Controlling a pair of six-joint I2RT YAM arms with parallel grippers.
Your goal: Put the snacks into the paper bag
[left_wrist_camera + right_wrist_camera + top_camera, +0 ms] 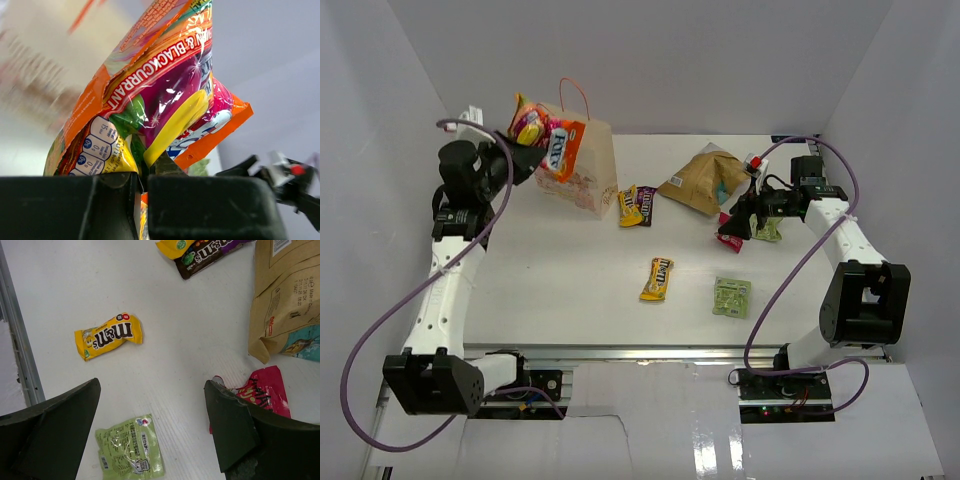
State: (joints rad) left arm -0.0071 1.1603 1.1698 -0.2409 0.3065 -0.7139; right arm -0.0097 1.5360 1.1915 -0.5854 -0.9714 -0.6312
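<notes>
Your left gripper (141,192) pinches the orange packet (160,100), which looks light, crinkly and slippery, by its bunched middle at the paper bag's (592,185) mouth, while your right gripper (150,405) gapes wide, empty, beside the red packet (265,392).

We saw the cream paper bag (592,172) standing upright at the far left, with an orange fruit-candy packet (150,100) raised by its mouth. On the table lay a yellow M&M's packet (108,336), a light green packet (131,450), a second yellow packet (630,208) touching a dark brown packet (646,201), a red packet (262,392) and the crinkled tan chip bag (285,300).
</notes>
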